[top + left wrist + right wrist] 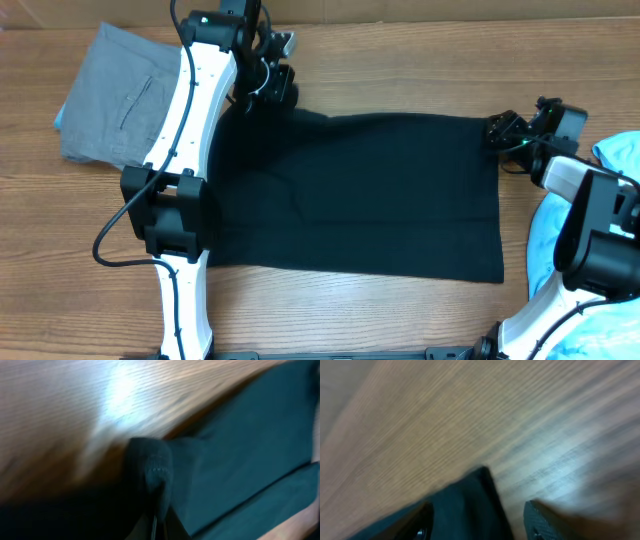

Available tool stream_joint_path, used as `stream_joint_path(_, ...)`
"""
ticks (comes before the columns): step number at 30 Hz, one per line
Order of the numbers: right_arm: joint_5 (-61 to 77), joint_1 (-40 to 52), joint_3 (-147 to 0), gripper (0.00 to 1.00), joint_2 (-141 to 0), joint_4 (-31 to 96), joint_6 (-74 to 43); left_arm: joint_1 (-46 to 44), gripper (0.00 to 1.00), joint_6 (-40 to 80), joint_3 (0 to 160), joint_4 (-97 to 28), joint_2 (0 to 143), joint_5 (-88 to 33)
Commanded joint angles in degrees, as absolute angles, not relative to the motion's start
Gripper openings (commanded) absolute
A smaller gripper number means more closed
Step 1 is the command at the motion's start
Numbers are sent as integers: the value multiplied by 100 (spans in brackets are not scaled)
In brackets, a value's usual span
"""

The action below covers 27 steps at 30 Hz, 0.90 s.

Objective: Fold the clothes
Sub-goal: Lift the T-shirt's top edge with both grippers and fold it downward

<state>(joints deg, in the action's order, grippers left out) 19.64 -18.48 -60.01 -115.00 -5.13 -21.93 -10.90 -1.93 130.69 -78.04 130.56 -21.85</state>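
The black T-shirt [370,190] lies folded into a wide rectangle across the middle of the table. My left gripper [278,88] is at its far left corner and is shut on a pinch of the black cloth [152,467]. My right gripper [500,130] is open at the far right corner, its fingers [477,522] either side of the shirt's corner [470,497]. The grey trousers [120,95] lie folded at the far left. The light-blue printed shirt [620,155] lies at the right edge, partly under my right arm.
The wooden table [400,70] runs bare along the far edge and along the front. My left arm [185,190] lies over the shirt's left side.
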Motion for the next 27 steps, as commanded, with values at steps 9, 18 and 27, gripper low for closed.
stream_joint_path(9,2010,-1551,-6154,54,-12020,-637,-2552,-1046,4,-108,13144,-8455,13026,-1074)
stream_joint_path(18,2596,-1625,-6169,10,-11834,-456,-2558,-998,4,-108,13144,-8468,13026,-982)
stream_joint_path(27,3481,-2327,-6198,4,-10193,838,-2552,-814,4,-16,13144,-8508,13026,-1011)
